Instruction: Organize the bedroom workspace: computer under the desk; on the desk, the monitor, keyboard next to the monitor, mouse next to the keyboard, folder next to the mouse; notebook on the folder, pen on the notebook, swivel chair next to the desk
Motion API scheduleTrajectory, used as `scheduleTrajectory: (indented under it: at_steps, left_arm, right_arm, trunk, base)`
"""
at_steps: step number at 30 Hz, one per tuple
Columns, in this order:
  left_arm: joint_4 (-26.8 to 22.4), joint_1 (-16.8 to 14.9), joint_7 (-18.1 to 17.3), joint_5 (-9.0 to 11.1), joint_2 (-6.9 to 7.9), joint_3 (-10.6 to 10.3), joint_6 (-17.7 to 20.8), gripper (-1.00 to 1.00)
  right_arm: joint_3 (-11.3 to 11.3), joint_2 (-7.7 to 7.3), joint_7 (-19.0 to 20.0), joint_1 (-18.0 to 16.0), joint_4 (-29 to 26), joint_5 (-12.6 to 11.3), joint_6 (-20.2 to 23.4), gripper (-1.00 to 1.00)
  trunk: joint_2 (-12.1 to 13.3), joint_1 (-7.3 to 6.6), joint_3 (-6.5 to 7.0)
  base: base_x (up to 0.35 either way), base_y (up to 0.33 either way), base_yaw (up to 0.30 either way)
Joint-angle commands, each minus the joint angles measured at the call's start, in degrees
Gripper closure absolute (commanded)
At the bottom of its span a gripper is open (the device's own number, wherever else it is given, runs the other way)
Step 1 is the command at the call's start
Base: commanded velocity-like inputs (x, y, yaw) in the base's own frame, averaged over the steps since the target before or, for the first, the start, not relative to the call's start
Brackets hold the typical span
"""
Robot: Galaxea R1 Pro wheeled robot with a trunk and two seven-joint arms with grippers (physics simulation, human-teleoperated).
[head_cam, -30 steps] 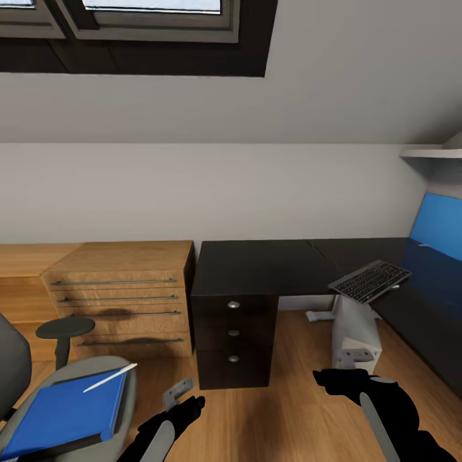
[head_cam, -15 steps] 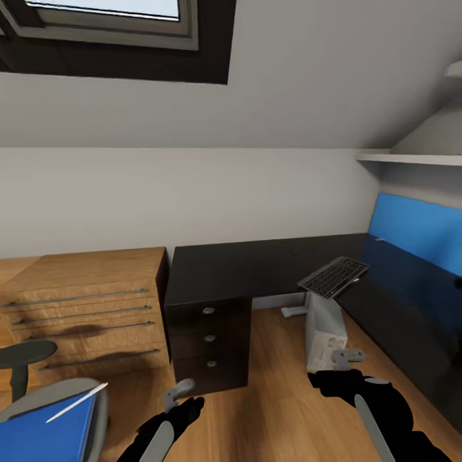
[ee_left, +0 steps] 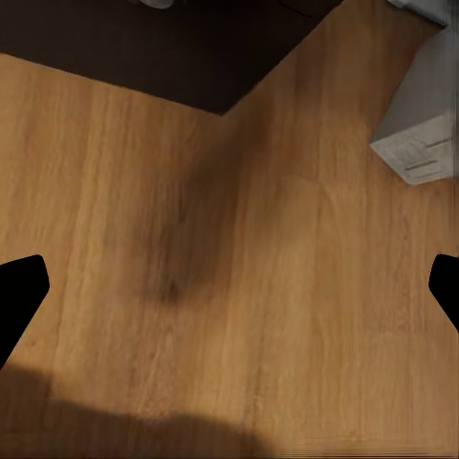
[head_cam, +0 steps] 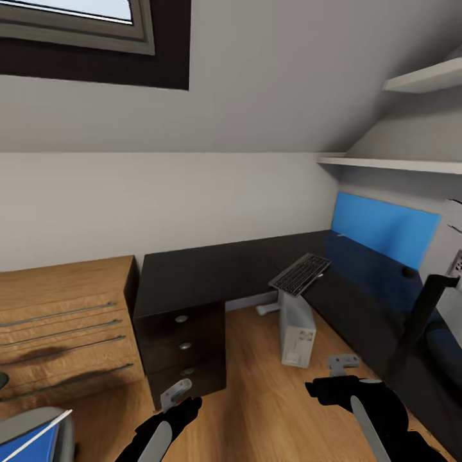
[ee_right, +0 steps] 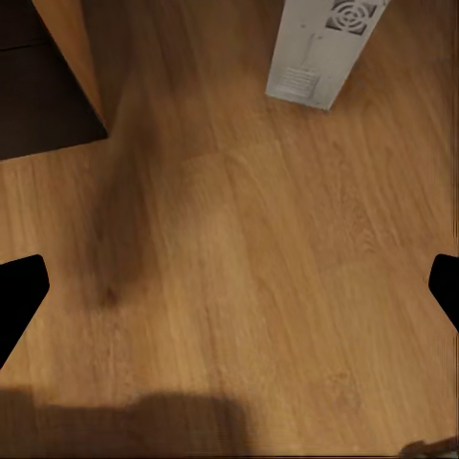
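Both arms held low over wood floor [head_cam: 269, 398], left jaws [ee_left: 229, 287] and right jaws [ee_right: 229, 287] spread wide, nothing btwn them. Computer [head_cam: 295, 330] stands ahead of right jaws, under bench [head_cam: 212, 269]; keyboard [head_cam: 300, 274] tilted on bench corner above it.

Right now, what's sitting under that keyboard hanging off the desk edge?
The computer stands on the floor below the keyboard, which tilts over the desk edge. Whether they touch is hidden.

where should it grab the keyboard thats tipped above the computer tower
Judging by its pose, the keyboard is best taken by the short end overhanging the floor, from the open room side. It lies slanted on the desk's corner, above the computer, so that thin edge is free above and below.
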Motion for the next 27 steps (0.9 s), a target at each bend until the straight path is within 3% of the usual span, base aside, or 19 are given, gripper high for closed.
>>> scheduleTrajectory:
  at_steps: [1, 5, 12, 15, 27]
  left_arm:
    - [-0.1, 0.0, 0.5, 0.5, 0.10, -0.1, 0.1, -1.00]
    - [-0.1, 0.0, 0.5, 0.5, 0.28, -0.1, 0.1, -1.00]
    - [-0.1, 0.0, 0.5, 0.5, 0.43, -0.1, -0.1, -1.00]
    - [-0.1, 0.1, 0.5, 0.6, 0.46, -0.1, -0.2, -1.00]
    - [-0.1, 0.1, 0.6, 0.5, 0.56, -0.1, -0.1, -1.00]
  right_arm:
    - [0.3, -0.04, -0.4, -0.1, 0.0, -0.4, 0.2, -1.00]
    - [0.7, -0.04, -0.4, -0.1, 0.0, -0.4, 0.2, -1.00]
    - [1.8, -0.04, -0.4, 0.0, 0.0, -0.4, 0.2, -1.00]
    - [3.3, -0.07, -0.4, 0.0, 0.0, -0.4, 0.2, -1.00]
    - [5.5, -0.09, -0.4, 0.3, 0.0, -0.3, 0.2, -1.00]
  trunk:
    - [0.4, -0.23, 0.12]
    - [2.0, -1.11, 0.84]
    - [2.0, -1.11, 0.84]
    - [2.0, -1.11, 0.84]
    - [6.8, -3.74, 2.99]
  base:
    - [0.000, 0.000, -0.294]
    - [0.000, 0.000, -0.235]
    - [0.000, 0.000, -0.081]
    - [0.000, 0.000, -0.030]
    - [0.000, 0.000, -0.007]
